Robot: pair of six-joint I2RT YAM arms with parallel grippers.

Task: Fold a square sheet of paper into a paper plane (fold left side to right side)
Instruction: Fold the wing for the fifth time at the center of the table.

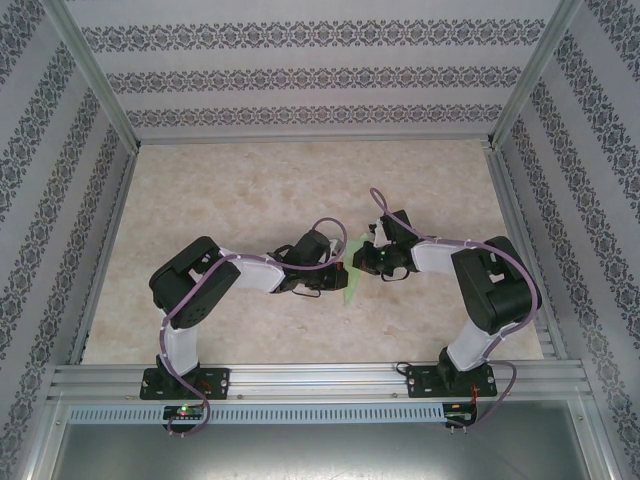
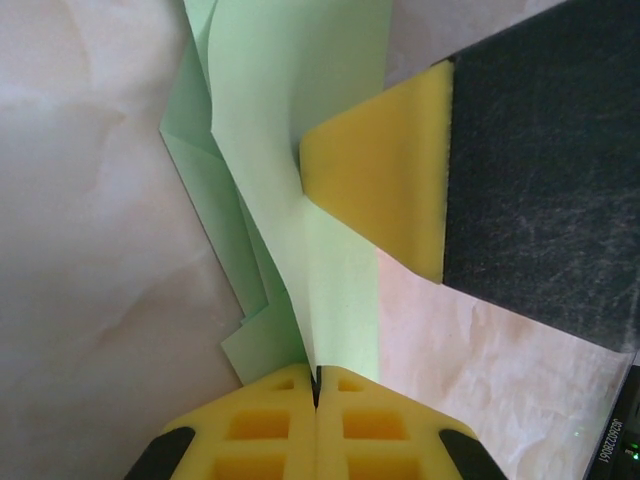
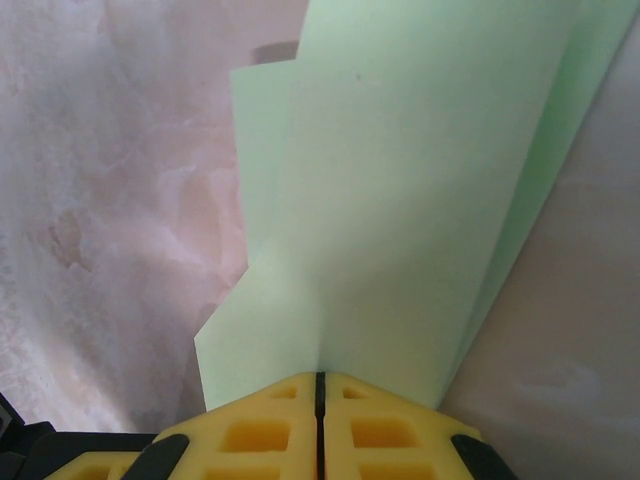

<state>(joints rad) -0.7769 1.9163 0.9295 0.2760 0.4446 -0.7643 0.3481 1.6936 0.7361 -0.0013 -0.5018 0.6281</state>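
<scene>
part-folded paper plane [image 3: 420, 200], nipped at opposite edges by left gripper [image 2: 317, 388] and right gripper [image 3: 320, 383], both clamped shut, likely to steady layers for creasing.

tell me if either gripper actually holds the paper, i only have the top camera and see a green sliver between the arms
Observer: Yes for the left gripper. In its wrist view the yellow jaws are shut on an edge of the green paper.
Operator: and the right one
Observer: The right gripper is shut on the paper too. The paper comes straight out of the closed seam between its jaws.
Operator: is it one flat sheet
Observer: No, it is folded. Several stepped layer edges show in the right wrist view.
</scene>
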